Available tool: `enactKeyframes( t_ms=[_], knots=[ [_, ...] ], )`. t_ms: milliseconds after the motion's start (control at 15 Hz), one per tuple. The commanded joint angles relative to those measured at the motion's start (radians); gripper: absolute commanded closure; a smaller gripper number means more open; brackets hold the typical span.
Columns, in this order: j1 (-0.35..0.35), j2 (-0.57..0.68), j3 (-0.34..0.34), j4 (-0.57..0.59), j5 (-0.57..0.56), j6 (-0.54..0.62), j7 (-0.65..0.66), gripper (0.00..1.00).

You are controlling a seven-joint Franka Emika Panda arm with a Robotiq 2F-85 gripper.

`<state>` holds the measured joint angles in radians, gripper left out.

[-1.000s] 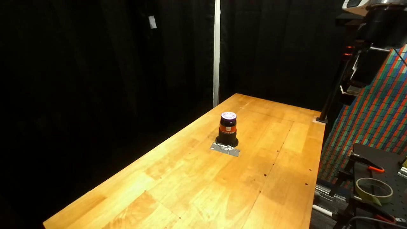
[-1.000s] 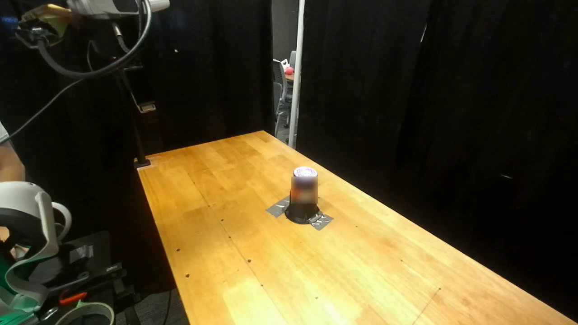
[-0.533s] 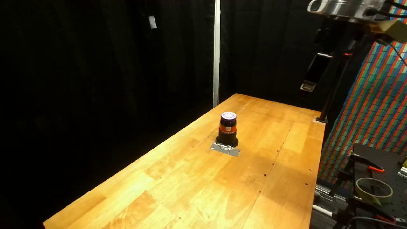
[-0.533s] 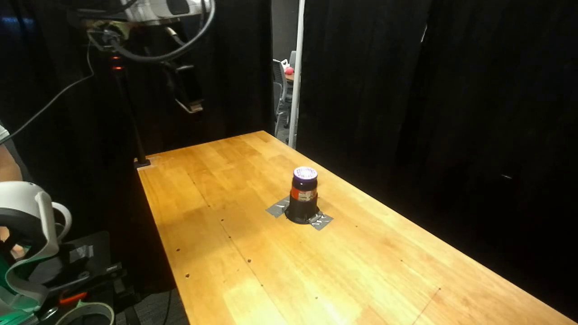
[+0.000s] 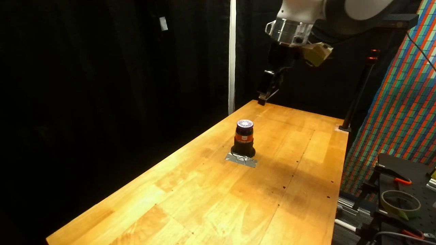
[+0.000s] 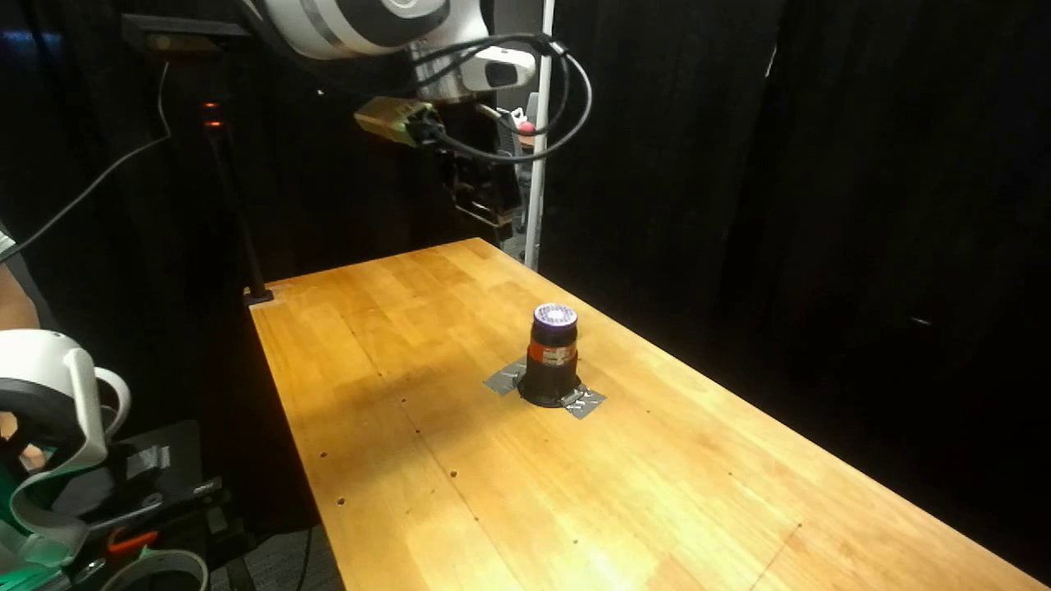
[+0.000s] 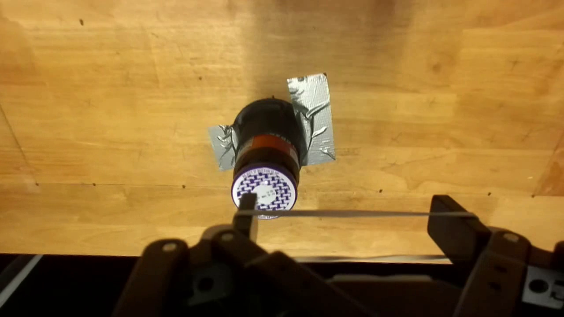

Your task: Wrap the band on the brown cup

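Note:
The brown cup (image 5: pixel 244 139) is a small dark jar with an orange-red label and a white-and-purple top. It stands upright in a black base on the wooden table, also in an exterior view (image 6: pixel 553 353). In the wrist view the cup (image 7: pixel 269 145) is seen from above. My gripper (image 7: pixel 344 207) is open above the table. A thin pale band (image 7: pixel 352 214) is stretched around both fingers and spans the gap between them. The left finger (image 7: pixel 247 201) overlaps the top in that view. In both exterior views the gripper (image 5: pixel 262 98) (image 6: pixel 497 220) is apart from the cup.
Grey tape strips (image 7: pixel 321 121) (image 6: pixel 583 402) fix the black base to the table (image 5: pixel 204 197). A thin black post (image 5: pixel 354 95) stands at a table corner. A dark side cart with a tape roll (image 5: pixel 401 204) is beside the table. Black curtains hang behind.
The arm has swung in over the table, moving left in an exterior view and right in an exterior view, bringing the gripper nearer the cup. The cup has not moved.

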<state>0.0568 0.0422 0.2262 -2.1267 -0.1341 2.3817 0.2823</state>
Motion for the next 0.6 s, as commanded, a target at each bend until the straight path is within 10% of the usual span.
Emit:
enactKeyframes(
  t_ms=[0, 533],
  knots=[
    [0.030, 0.211, -0.058, 0.196, 0.019, 0.021, -0.038, 0.00],
    [0.052, 0.450, -0.132, 0.414, 0.049, 0.004, -0.064, 0.00]
  ],
)
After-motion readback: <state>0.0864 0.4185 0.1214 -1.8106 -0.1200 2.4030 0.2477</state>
